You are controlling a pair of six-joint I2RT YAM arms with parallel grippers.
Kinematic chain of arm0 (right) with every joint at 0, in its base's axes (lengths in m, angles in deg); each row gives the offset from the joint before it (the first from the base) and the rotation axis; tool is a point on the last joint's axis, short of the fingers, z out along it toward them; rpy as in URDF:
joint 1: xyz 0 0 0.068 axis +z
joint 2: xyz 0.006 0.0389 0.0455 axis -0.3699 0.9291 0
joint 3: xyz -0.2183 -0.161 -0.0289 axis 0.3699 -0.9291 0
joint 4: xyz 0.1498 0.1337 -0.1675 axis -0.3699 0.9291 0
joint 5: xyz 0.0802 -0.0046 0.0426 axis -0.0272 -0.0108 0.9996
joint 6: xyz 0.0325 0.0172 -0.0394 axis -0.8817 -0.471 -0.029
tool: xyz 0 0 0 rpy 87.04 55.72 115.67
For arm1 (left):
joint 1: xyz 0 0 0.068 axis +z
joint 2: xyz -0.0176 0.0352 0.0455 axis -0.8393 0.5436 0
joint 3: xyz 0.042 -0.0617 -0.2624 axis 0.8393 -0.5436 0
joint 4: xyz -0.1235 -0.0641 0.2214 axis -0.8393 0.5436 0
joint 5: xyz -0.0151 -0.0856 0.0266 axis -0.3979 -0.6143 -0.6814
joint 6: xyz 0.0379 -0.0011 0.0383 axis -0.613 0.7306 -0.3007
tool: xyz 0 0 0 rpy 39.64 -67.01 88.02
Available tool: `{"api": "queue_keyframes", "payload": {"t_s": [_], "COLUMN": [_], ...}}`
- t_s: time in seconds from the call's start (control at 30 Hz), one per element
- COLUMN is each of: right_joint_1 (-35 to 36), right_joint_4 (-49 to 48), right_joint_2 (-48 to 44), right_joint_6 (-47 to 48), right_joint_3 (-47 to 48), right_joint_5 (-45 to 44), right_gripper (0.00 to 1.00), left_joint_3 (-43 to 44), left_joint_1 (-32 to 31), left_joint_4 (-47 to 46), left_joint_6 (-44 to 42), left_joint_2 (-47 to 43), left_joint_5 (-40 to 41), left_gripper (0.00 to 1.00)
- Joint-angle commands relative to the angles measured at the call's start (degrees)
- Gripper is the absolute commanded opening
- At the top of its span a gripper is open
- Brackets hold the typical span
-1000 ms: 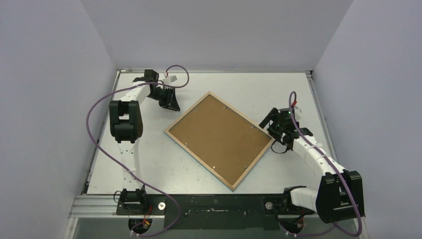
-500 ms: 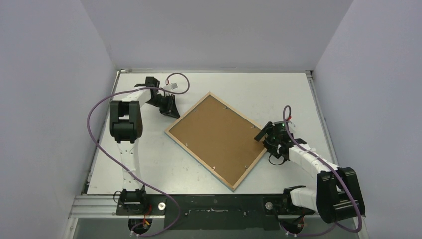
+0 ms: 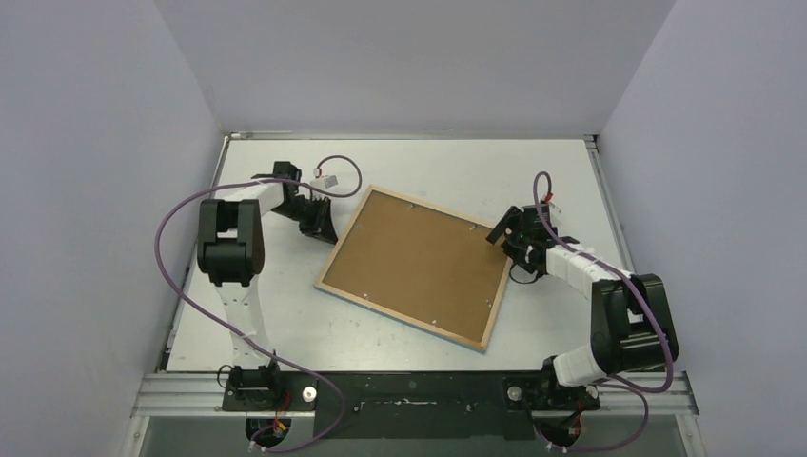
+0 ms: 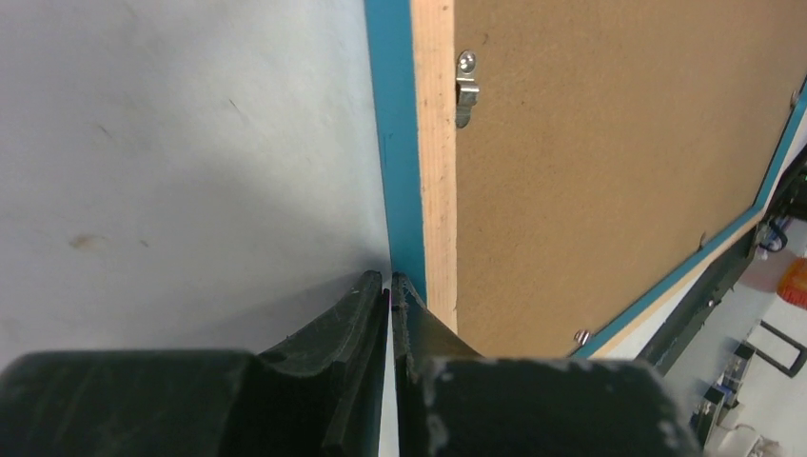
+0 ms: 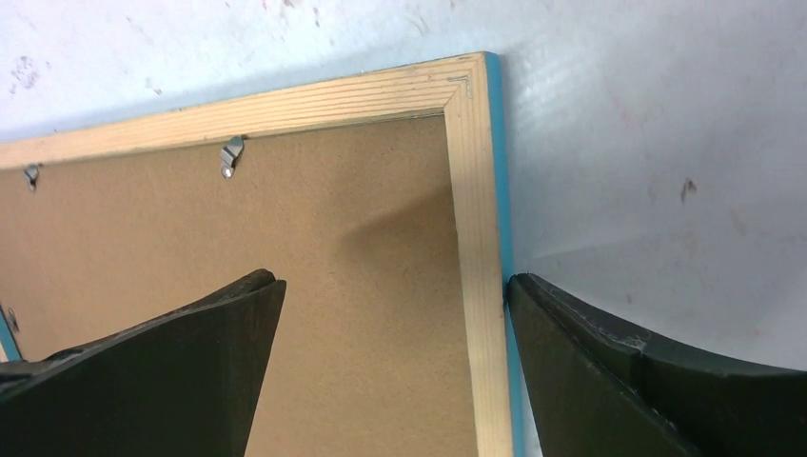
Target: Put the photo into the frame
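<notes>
Right gripper [image 5: 392,284], spread wide and empty, straddles the right edge of the face-down frame [image 3: 419,262] at picture centre. Left gripper [image 4: 390,282], pinched closed on nothing, sits against its left edge; bare table [image 3: 285,314] surrounds it.

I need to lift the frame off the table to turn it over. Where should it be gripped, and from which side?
I'd take the frame by its wooden rim on the right edge near the far corner, coming from the right. It lies flat, back up, so probably only the thin edge offers purchase; the open right gripper straddles that rim.
</notes>
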Motion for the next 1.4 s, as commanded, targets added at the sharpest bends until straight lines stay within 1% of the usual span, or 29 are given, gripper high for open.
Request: {"api": "queue_keyframes", "payload": {"t_s": [0.0, 0.13, 0.2, 0.27, 0.37, 0.43, 0.5, 0.6, 0.77, 0.97, 1.13, 1.2, 1.23, 1.3, 1.37], "right_joint_1": [-0.29, -0.71, -0.79, -0.63, 2.03, 6.21, 10.80, 18.00, 25.43, 29.88, 31.42, 31.54, 31.55, 31.63, 31.70], "right_joint_4": [-2.36, 4.85, 6.01, 6.22, 2.56, -0.54, -5.04, -13.41, -18.66, -20.59, -22.13, -22.45, -22.61, -22.97, -23.73], "right_joint_2": [1.61, 0.38, -1.64, -2.84, -2.35, 0.16, 3.75, 10.20, 21.62, 30.76, 33.97, 34.11, 34.07, 34.11, 34.34], "right_joint_6": [2.88, 7.65, 9.50, 10.04, 7.80, 5.10, 1.38, -1.33, -0.88, -0.95, -1.80, -1.78, -1.71, -1.61, -1.66], "right_joint_3": [6.74, 12.68, 14.91, 16.67, 17.65, 18.39, 19.09, 21.31, 29.60, 37.41, 38.98, 38.89, 38.78, 38.70, 38.46], "right_joint_5": [3.52, -3.86, -7.34, -8.30, -4.83, -2.34, 0.37, 3.01, 7.26, 11.18, 13.08, 13.37, 13.55, 14.03, 14.72], "right_gripper": [0.90, 0.90, 0.90, 0.90, 0.90, 0.90, 0.90, 0.90, 0.90, 0.91, 0.92, 0.92, 0.92, 0.92, 0.92], "left_joint_3": [-5.01, -7.93, -7.89, -6.91, -5.30, -5.09, -5.35, -5.73, -6.67, -7.24, -7.40, -7.06, -7.03, -7.54, -8.47], "left_joint_1": [-1.84, -1.40, -0.67, 0.27, 1.29, 1.45, 1.17, -0.13, -2.13, -1.23, -0.34, 0.25, 0.48, 0.83, 1.13], "left_joint_4": [6.02, 7.63, 8.49, 9.39, 8.46, 5.90, 2.60, -0.99, -5.75, -7.98, -7.14, -6.18, -5.85, -6.28, -7.65], "left_joint_6": [-3.85, -5.28, -5.46, -5.39, -2.99, -0.04, 3.64, 7.44, 11.09, 12.49, 12.45, 11.73, 11.19, 10.26, 9.93], "left_joint_2": [-5.46, -8.66, -9.78, -10.39, -10.78, -10.23, -9.17, -6.94, -4.39, -3.49, -5.93, -7.16, -7.81, -9.00, -9.21], "left_joint_5": [-5.05, -4.23, -4.45, -5.65, -7.15, -9.10, -11.00, -12.24, -11.38, -9.45, -12.59, -13.12, -12.62, -10.59, -8.88], "left_gripper": [0.07, 0.08, 0.09, 0.10, 0.12, 0.12, 0.13, 0.14, 0.12, 0.06, 0.05, 0.07, 0.10, 0.21, 0.28]}}
